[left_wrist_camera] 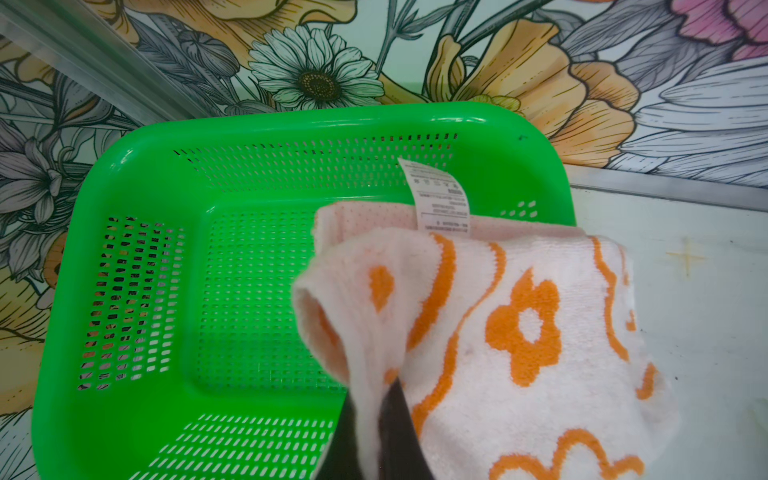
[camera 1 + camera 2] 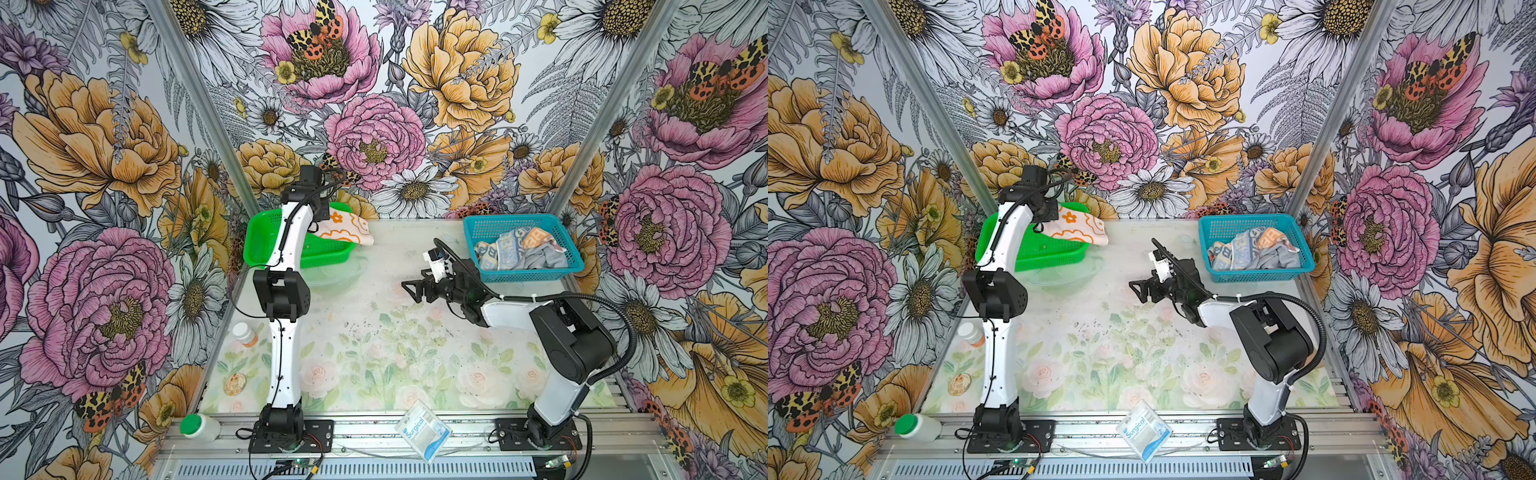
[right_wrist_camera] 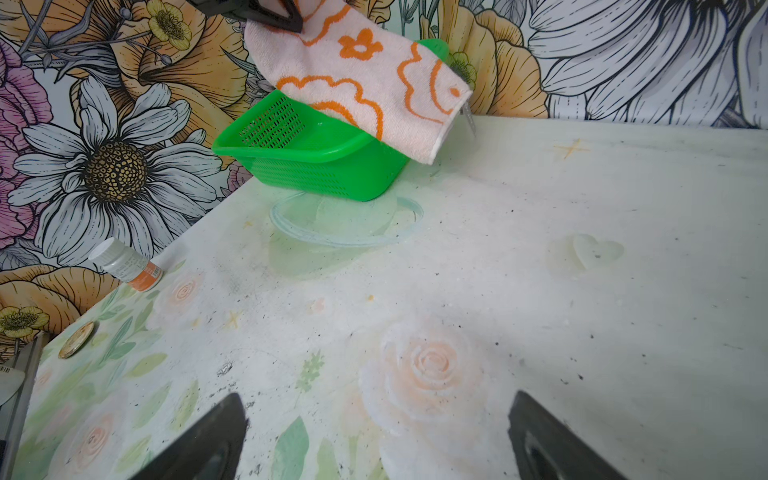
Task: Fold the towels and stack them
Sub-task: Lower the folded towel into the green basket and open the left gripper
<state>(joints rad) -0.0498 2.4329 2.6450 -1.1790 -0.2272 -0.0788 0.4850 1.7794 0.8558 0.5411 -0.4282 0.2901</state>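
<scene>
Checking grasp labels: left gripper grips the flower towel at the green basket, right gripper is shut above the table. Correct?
Not quite: the right gripper is open, not shut; the right wrist view shows its jaws wide apart above the table. The left gripper does grip the flower towel at the green basket.

Flowered towel (image 2: pixel 347 229) hangs over the rear-left basket's (image 2: pixel 257 243) right rim; remaining towels (image 2: pixel 519 251) lie (bunched together) in the rear-right basket (image 2: pixel 530 275).
</scene>
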